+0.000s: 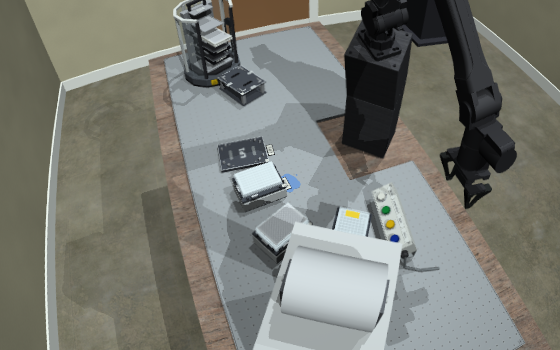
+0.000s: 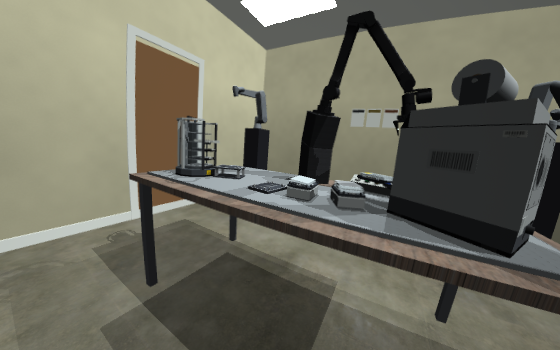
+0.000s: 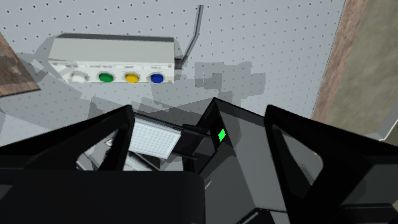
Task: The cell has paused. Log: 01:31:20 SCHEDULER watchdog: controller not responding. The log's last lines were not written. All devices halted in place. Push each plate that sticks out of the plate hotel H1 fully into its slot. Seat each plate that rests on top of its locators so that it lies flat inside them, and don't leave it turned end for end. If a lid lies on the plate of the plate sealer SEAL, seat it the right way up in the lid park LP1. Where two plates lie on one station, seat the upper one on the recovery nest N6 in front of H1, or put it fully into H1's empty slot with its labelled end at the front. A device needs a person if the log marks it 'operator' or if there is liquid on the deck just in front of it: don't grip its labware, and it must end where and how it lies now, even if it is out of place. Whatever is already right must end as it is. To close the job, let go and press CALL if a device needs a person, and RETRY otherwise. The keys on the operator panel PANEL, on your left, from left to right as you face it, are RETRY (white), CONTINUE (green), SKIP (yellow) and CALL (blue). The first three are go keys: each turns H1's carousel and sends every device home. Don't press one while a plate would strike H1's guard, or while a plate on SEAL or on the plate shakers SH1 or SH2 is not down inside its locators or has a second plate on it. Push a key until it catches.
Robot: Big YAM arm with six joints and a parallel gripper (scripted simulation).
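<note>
One arm raised, pincer [image 1: 470, 186] open, seemingly empty

White marks, possibly "151", on the black flat lid park [image 1: 243, 154]; other labels too small.

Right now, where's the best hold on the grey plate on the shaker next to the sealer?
Probably across its two long edges, coming straight down from above. The grey plate sits askew on its shaker, so its rim is exposed, while the sealer crowds one side and rules out a sideways approach.
</note>
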